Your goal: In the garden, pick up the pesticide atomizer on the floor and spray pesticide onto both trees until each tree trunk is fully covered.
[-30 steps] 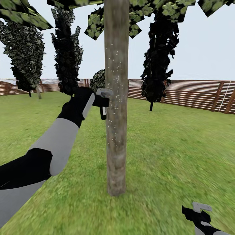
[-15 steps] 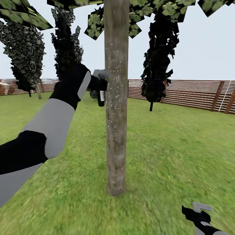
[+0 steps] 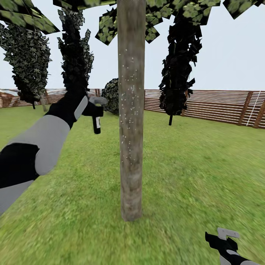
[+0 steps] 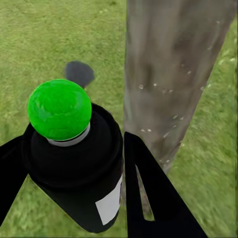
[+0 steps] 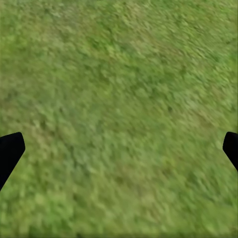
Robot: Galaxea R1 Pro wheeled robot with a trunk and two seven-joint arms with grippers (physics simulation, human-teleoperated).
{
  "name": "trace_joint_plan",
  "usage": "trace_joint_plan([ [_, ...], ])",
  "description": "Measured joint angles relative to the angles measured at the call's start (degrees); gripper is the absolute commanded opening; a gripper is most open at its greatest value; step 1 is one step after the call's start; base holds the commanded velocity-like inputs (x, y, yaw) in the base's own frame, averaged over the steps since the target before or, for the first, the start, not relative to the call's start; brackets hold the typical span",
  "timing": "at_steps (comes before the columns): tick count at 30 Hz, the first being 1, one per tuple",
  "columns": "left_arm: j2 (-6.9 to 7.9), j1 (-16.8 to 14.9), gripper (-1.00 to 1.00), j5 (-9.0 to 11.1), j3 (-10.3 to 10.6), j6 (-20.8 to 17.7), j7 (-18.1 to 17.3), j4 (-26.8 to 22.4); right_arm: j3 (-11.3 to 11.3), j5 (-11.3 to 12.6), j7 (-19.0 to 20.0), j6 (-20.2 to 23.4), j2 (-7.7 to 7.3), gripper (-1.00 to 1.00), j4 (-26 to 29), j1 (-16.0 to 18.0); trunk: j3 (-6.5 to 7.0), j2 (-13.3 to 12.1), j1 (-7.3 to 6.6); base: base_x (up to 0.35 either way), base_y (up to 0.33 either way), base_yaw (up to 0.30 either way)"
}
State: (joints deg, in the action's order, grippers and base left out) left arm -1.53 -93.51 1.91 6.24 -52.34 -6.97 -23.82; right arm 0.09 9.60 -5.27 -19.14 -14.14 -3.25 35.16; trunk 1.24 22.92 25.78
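The atomizer (image 3: 96, 123), clenched in the left gripper (image 3: 96, 110), has been drawn back from the trunk (image 3: 130, 110) and lowered over the last second; a gap of lawn is now seen between them. White specks are scattered over the mid trunk only, so coverage is judged incomplete. In the left wrist view the nozzle is hidden behind the green cap (image 4: 59, 109). The right gripper (image 3: 222, 239), cut off low, is spread open over grass (image 5: 119, 99).
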Motion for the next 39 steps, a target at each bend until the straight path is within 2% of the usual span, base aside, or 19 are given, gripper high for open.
trace_joint_plan([
  [2, -1.08, -0.02, -1.00, -0.14, 0.11, 0.36, 0.08, -3.78, 0.00, -0.01, 0.00, 0.02, -0.01, 1.00, 0.00, 0.00, 0.01, 0.01, 0.00, 0.000, 0.000, 0.000],
  [6, -1.38, -0.36, -1.00, -0.47, 0.16, -0.92, 0.06, -7.89, 0.00, 0.03, 0.00, 0.00, -0.01, 1.00, 0.00, 0.00, 0.00, 0.01, 0.00, 0.000, 0.000, 0.000],
  [8, -1.44, -1.65, -1.00, -0.55, 0.11, -2.32, 0.10, -9.44, 0.00, 0.03, 0.00, -0.01, -0.01, 1.00, 0.00, 0.00, 0.01, 0.02, -0.01, 0.000, 0.000, 0.000],
  [10, -1.45, -2.58, -1.00, -0.57, 0.10, -2.69, 0.11, -9.90, 0.00, 0.00, 0.00, -0.02, -0.01, 1.00, 0.00, 0.00, 0.00, 0.01, 0.00, 0.000, 0.000, 0.000],
  [12, -1.46, -5.22, -1.00, -0.75, 0.04, -3.00, 0.56, -10.21, 0.01, 0.00, 0.00, 0.01, -0.01, 1.00, 0.00, 0.00, 0.02, 0.02, 0.00, 0.000, 0.000, 0.000],
  [14, -1.45, -6.96, -1.00, -0.94, 0.02, -3.12, 3.06, -10.31, 0.01, 0.02, 0.00, 0.00, -0.01, 1.00, 0.00, 0.00, 0.01, 0.00, 0.00, 0.000, 0.000, 0.000],
  [17, -1.46, -8.85, -1.00, -0.68, 0.00, -3.45, 4.76, -10.36, 0.00, 0.02, 0.00, -0.01, -0.02, 1.00, 0.00, 0.00, 0.00, 0.01, 0.00, 0.000, 0.000, 0.000],
  [26, -1.46, -11.64, -1.00, -0.56, 0.00, -3.81, 5.13, -11.68, 0.00, 0.01, 0.00, 0.00, -0.02, 1.00, 0.00, 0.00, 0.00, 0.00, 0.00, 0.000, 0.000, 0.000],
  [29, -1.37, -11.82, -1.00, -0.57, -0.37, -3.82, 5.17, -9.84, 0.00, 0.00, 0.00, 0.00, -0.02, 1.00, 0.00, 0.00, 0.00, -0.01, 0.00, 0.000, 0.000, 0.000],
  [31, -1.60, -11.81, -1.00, -0.46, -0.45, -3.47, 5.34, -2.90, 0.00, -0.01, 0.00, 0.01, -0.02, 1.00, 0.00, 0.00, -0.02, -0.04, 0.03, 0.000, 0.000, 0.000],
  [35, -1.78, -11.85, -1.00, -0.38, -0.52, 1.05, 5.38, 5.87, 0.00, 0.00, 0.00, 0.01, -0.02, 1.00, 0.00, 0.00, -0.01, -0.02, 0.00, 0.000, 0.000, 0.000],
  [39, -1.87, -11.83, -1.00, -0.26, -0.55, 5.36, 5.39, 12.37, 0.00, 0.00, 0.00, 0.00, -0.02, 1.00, 0.00, 0.00, -0.01, -0.02, 0.00, 0.000, 0.000, 0.000],
])
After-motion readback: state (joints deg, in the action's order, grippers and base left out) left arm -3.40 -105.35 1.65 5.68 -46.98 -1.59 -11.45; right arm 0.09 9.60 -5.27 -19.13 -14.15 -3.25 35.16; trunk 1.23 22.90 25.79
